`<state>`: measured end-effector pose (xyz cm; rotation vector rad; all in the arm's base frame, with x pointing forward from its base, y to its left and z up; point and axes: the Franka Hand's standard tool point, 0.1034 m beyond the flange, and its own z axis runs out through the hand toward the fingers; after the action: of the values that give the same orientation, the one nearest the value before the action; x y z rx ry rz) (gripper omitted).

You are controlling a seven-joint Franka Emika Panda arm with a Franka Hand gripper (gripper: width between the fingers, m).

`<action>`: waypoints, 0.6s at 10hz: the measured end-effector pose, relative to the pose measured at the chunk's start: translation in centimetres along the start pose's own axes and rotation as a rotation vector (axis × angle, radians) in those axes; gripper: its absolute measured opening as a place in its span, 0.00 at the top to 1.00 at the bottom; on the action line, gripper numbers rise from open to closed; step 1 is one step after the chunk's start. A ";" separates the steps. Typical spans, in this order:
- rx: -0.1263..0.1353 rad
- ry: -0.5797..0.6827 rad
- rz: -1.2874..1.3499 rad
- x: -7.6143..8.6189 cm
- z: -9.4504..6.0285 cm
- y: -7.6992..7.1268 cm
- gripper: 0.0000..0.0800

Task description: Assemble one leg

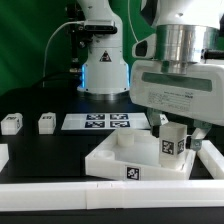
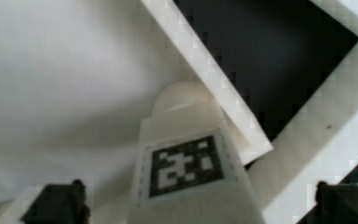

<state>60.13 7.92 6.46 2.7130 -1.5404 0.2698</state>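
A leg (image 1: 170,141), a small white post with a black-and-white tag, stands upright at the corner of the large flat white tray-like part (image 1: 118,157) on the exterior view's right. My gripper (image 1: 173,128) hangs right over it. In the wrist view the leg (image 2: 190,160) sits between my two dark fingertips (image 2: 55,204), with a gap showing on each side. The jaws stand open and straddle the leg without touching it. The tray-like part's rim (image 2: 229,90) runs diagonally behind the leg.
Two more loose legs (image 1: 12,123) (image 1: 46,122) lie at the exterior view's left. The marker board (image 1: 105,122) lies behind the tray-like part. A white rail (image 1: 100,195) runs along the front. The robot base (image 1: 103,70) stands at the back.
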 end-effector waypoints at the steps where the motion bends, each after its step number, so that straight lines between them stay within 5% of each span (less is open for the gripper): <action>1: 0.000 0.000 0.000 0.0 0.0 0.0 0.19; 6: 0.000 0.000 0.000 0.0 0.0 0.0 0.19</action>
<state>60.12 7.91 6.43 2.7128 -1.5399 0.2693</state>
